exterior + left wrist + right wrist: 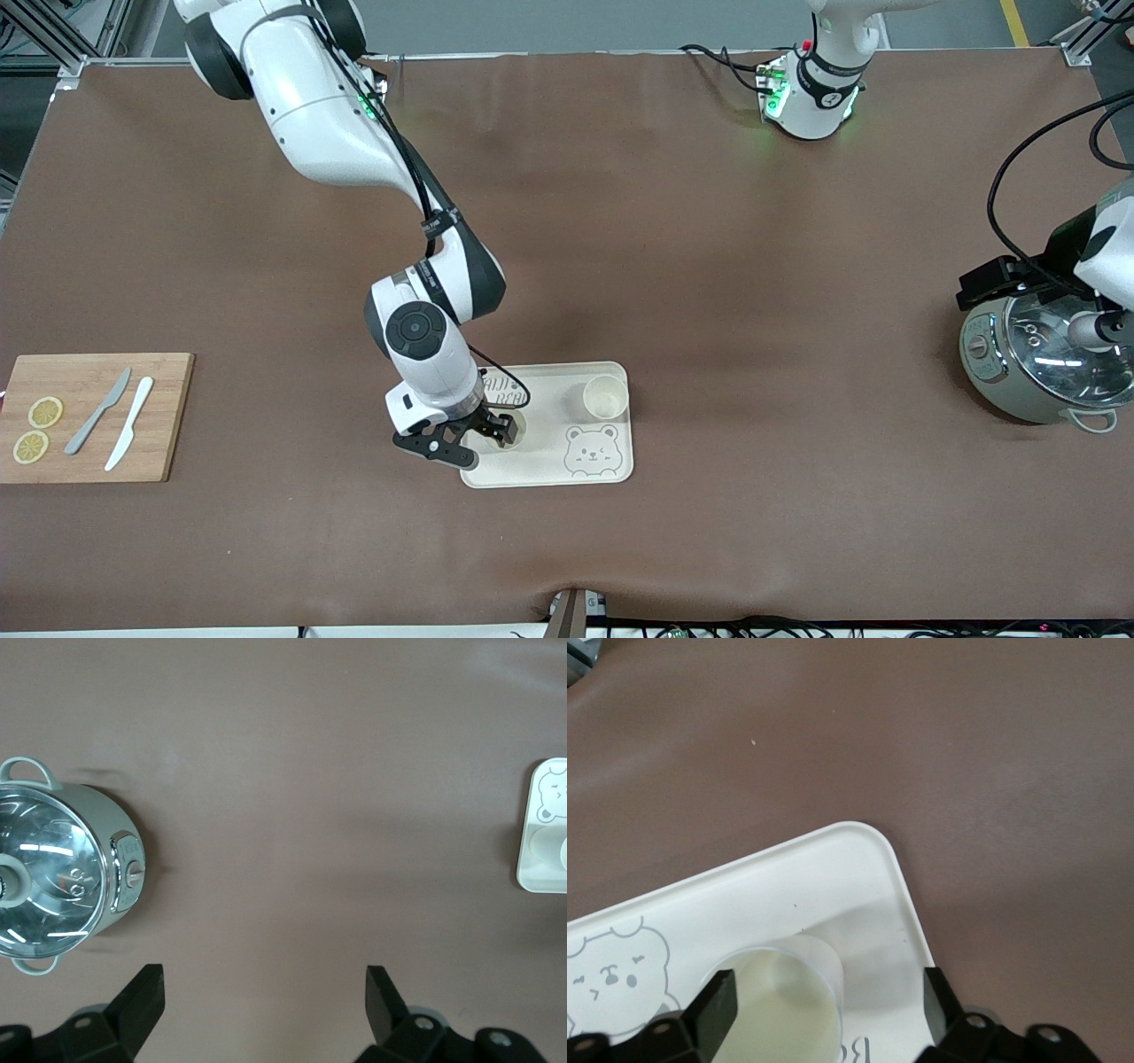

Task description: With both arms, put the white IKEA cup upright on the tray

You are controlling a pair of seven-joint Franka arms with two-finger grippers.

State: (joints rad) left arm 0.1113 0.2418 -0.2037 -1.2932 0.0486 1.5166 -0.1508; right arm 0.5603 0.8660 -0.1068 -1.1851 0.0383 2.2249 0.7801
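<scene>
The cream-white tray (611, 461) with a bear face lies mid-table. A white cup (606, 396) stands upright in the tray corner toward the left arm's end. A second white cup (780, 1005) stands upright on the tray by the lettering, mostly hidden under the right gripper in the front view. My right gripper (828, 997) is open, low over the tray, its fingers either side of this cup and not touching it; it also shows in the front view (498, 429). My left gripper (266, 992) is open and empty, high over bare table beside the pot; that arm waits.
A grey-green pot with a glass lid (1032, 363) stands at the left arm's end. A wooden cutting board (93, 416) with two lemon slices and two knives lies at the right arm's end. Brown table (709, 266) surrounds the tray.
</scene>
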